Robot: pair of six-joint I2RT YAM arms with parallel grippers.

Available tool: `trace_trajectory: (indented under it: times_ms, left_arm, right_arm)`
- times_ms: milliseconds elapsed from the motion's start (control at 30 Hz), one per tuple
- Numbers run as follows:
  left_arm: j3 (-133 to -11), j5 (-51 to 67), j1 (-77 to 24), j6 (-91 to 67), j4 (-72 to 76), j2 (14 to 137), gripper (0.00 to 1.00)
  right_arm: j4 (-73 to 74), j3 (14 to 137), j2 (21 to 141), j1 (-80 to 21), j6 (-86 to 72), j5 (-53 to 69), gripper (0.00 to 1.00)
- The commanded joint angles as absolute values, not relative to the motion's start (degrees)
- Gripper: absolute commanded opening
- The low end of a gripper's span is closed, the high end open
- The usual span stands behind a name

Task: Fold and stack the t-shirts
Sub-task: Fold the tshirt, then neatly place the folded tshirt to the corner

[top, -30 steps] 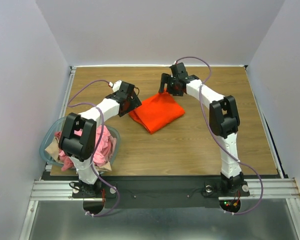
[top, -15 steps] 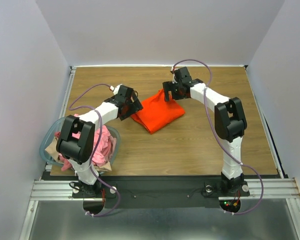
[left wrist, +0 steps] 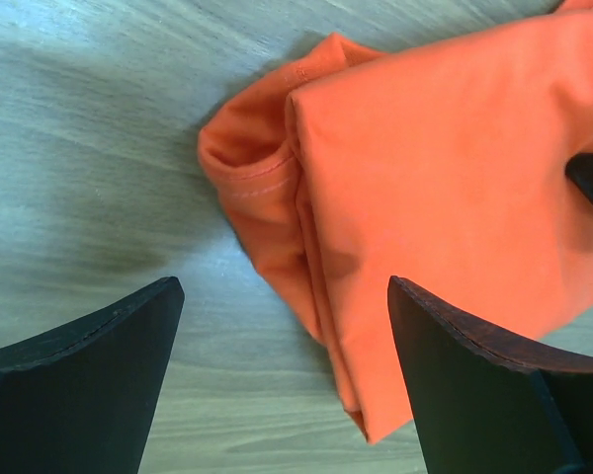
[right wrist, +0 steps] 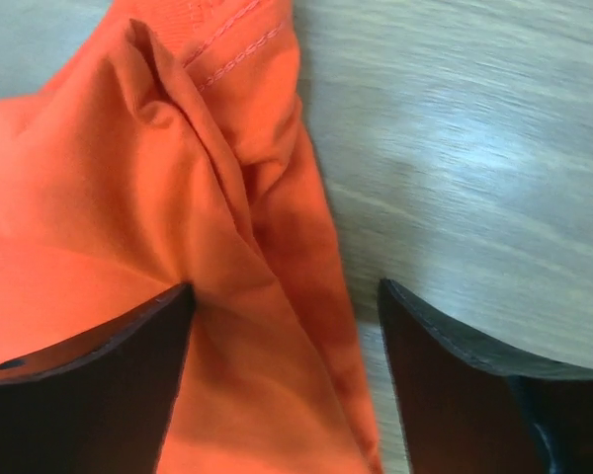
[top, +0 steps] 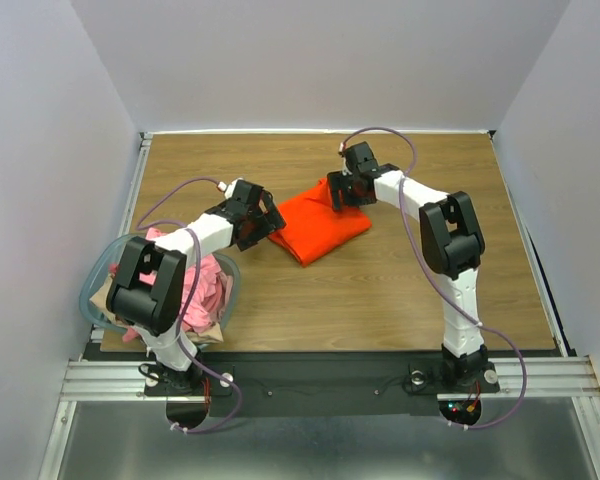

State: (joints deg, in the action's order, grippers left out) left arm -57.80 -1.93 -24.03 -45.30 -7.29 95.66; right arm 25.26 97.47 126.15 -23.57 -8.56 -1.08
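Orange shirt folded on table, centre toward 12 o'clock. Soft, light, limp cotton; layers likely slip. Left gripper open at its 9 o'clock edge, right gripper open at 12 o'clock corner; neither holds cloth. Best pinch all layers at edges.

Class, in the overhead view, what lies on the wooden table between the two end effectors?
A folded orange-red cotton t-shirt lies between the left end effector and the right end effector; the overhead view shows it.
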Motion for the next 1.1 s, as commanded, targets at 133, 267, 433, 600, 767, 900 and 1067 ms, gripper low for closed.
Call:
trace_trajectory:
  times_ms: [133, 267, 433, 600, 767, 900, 1067]
  left_arm:
    - [-55.37, -2.19, -24.43, -45.70, -5.62, 88.16, 0.97]
    - [-54.84, -3.25, -24.43, -45.62, -5.80, 86.22, 0.97]
    - [-53.53, -3.16, -24.52, -45.97, -6.15, 84.47, 0.97]
    - [-51.24, -3.43, -24.70, -45.88, -6.33, 81.57, 0.97]
    - [-49.31, -4.48, -24.87, -45.27, -6.59, 77.61, 0.97]
    - [-51.15, -4.31, -24.87, -43.42, -8.35, 77.17, 0.97]
    - [-53.00, -3.52, -24.79, -40.61, -8.88, 77.08, 0.97]
  right_arm:
    - [21.98, 93.17, 127.98, -22.85, -12.03, 1.41, 0.37]
    - [20.05, 88.60, 125.51, -22.85, -14.23, 0.71, 0.17]
    - [19.95, 85.17, 121.38, -21.72, -18.10, -6.32, 0.08]
    - [19.95, 82.89, 118.75, -16.18, -19.78, -4.49, 0.00]
    - [19.86, 76.48, 112.43, -9.51, -16.97, -8.51, 0.00]
    - [19.78, 74.97, 110.22, -2.30, -13.82, -7.21, 0.00]
    - [19.86, 78.22, 111.44, 6.32, -7.49, -10.98, 0.01]
